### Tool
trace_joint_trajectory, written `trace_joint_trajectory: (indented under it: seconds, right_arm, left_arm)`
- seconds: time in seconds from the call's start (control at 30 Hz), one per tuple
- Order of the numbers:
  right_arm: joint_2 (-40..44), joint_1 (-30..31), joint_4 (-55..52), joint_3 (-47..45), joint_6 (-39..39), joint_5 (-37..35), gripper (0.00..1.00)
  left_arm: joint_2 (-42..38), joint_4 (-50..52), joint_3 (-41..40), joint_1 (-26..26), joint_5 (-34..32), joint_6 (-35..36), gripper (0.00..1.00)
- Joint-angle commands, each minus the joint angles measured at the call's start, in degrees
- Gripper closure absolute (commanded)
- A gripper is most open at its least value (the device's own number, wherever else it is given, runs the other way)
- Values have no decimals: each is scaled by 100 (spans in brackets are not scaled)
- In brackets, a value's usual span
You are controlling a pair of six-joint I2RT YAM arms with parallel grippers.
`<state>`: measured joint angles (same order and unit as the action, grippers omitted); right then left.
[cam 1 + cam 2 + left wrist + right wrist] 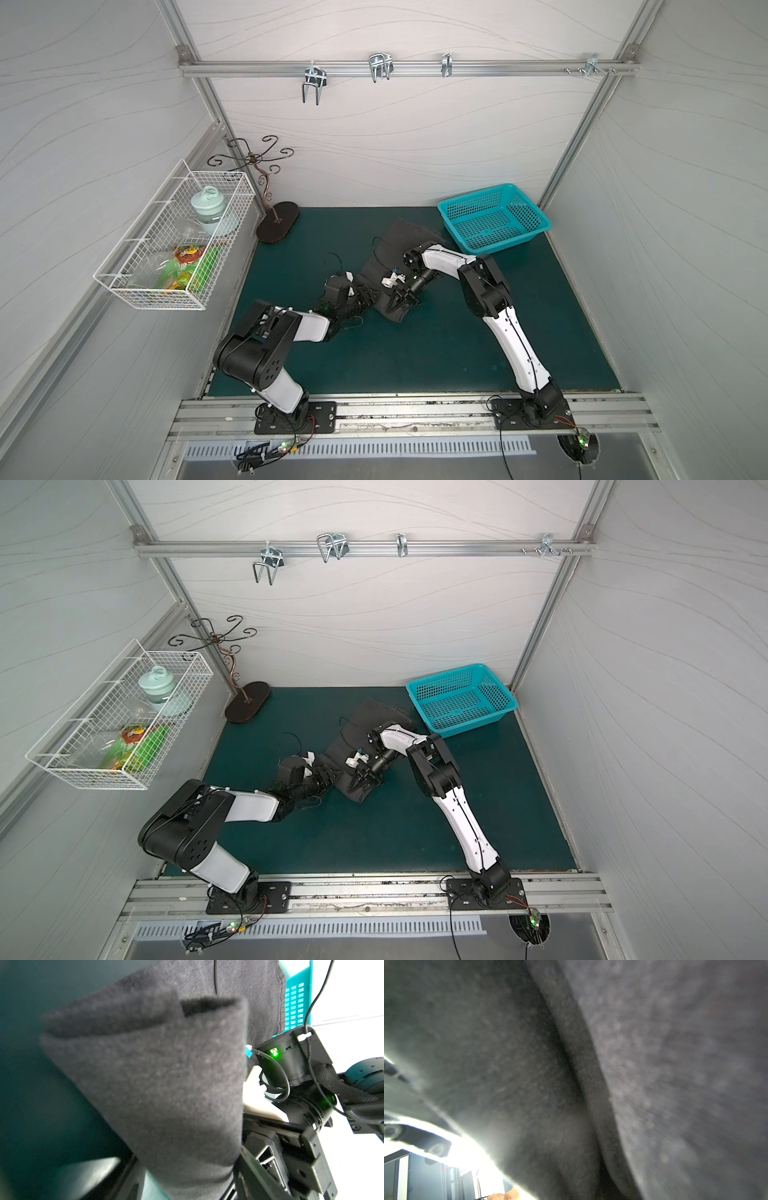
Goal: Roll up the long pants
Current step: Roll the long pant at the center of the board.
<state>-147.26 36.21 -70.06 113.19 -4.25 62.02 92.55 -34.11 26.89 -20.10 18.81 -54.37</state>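
The long pants [405,239] [374,719] lie as a dark charcoal bundle on the green mat, partly rolled at the near end. My left gripper [368,296] [328,776] is at the roll's left side. In the left wrist view the thick grey roll [166,1084] sits between its fingers [255,1169], which stand wide around it. My right gripper [397,306] [360,785] sits on the roll's near end with its fingers drawn to a point in the cloth. Grey fabric [675,1064] fills the right wrist view and hides its jaws.
A teal plastic basket [536,220] [513,704] stands at the back right, just beyond the pants. A curly metal stand on a dark oval base [277,222] is at the back left. A white wire basket [166,249] of items hangs on the left wall.
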Motion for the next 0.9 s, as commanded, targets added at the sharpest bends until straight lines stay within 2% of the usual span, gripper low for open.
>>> trace_joint_trajectory:
  seconds: [0.0, 0.33, 0.87]
  right_arm:
    - [-505, -241, 116, -389, 199, -851, 100]
    - [-616, -317, 133, -500, 188, -447, 100]
    - [-734, -321, 105, -481, 117, -305, 100]
  left_arm:
    - [278, -3, 324, 103, -82, 205, 30]
    - [788, 485, 1125, 173, 139, 561, 30]
    - [1758, 1147, 2334, 495, 413, 1030, 30]
